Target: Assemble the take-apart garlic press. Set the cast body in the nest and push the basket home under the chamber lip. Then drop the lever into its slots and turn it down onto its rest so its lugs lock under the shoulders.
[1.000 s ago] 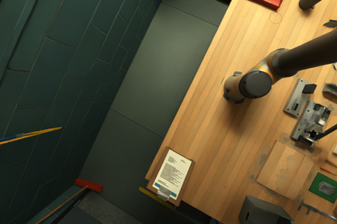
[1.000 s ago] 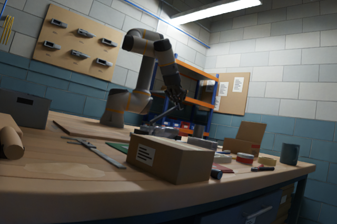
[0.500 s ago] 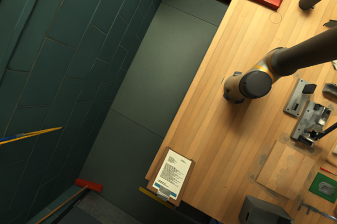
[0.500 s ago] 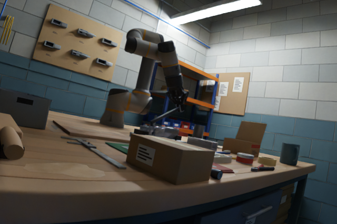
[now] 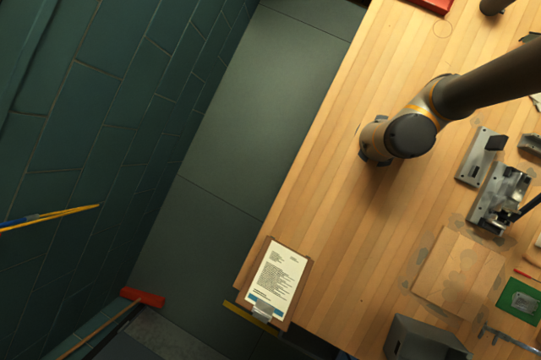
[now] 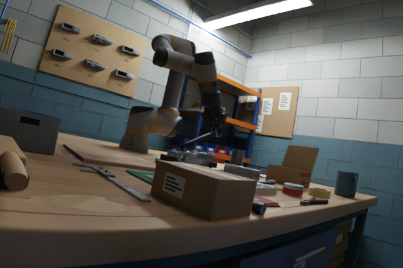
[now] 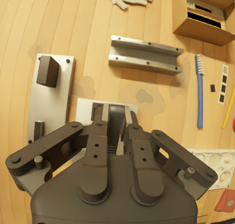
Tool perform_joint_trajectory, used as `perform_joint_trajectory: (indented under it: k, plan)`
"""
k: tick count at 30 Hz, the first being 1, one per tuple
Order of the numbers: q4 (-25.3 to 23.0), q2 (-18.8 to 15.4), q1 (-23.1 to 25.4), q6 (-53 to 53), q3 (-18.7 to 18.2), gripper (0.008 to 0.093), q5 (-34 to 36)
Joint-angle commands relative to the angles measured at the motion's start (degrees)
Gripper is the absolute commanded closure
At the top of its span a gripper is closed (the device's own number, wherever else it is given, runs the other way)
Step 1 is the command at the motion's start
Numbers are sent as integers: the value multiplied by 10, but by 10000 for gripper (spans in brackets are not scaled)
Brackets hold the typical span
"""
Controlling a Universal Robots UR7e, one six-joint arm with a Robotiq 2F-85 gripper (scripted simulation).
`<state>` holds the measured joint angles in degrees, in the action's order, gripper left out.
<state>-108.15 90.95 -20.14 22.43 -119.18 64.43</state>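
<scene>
I hold the dark lever (image 7: pixel 115 130) in my closed gripper (image 7: pixel 115 139), gripping its free end. The lever (image 6: pixel 198 137) slopes down from my fingers (image 6: pixel 217 133) to the cast body (image 5: pixel 502 196), which sits in the nest on its grey plate. The lever's (image 5: pixel 528 205) lower end meets the body near the chamber; the slots and lugs are too small to make out, and the basket is hidden.
A second grey plate (image 7: pixel 49 96) with a dark block lies just left of the nest, and a channel-shaped metal rail (image 7: pixel 144 55) lies beyond it. An open carton (image 7: pixel 205 15), a blue toothbrush (image 7: pixel 199 90) and a white tray (image 7: pixel 217 165) lie to the right.
</scene>
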Motion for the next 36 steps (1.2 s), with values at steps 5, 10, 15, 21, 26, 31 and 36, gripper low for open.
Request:
perform_joint_trajectory:
  k: [5,10,15,21,26,31,36]
  plan:
    - [-16,-1,11,-14,-3,934,11]
    - [-31,-2,22,-28,-7,934,24]
    - [-46,-4,33,-42,-10,934,37]
    - [-64,-7,47,-59,-13,934,53]
    - [-78,-10,58,-73,-16,934,67]
    - [-92,-14,69,-86,-19,934,81]
    - [-105,-17,81,-98,-21,934,95]
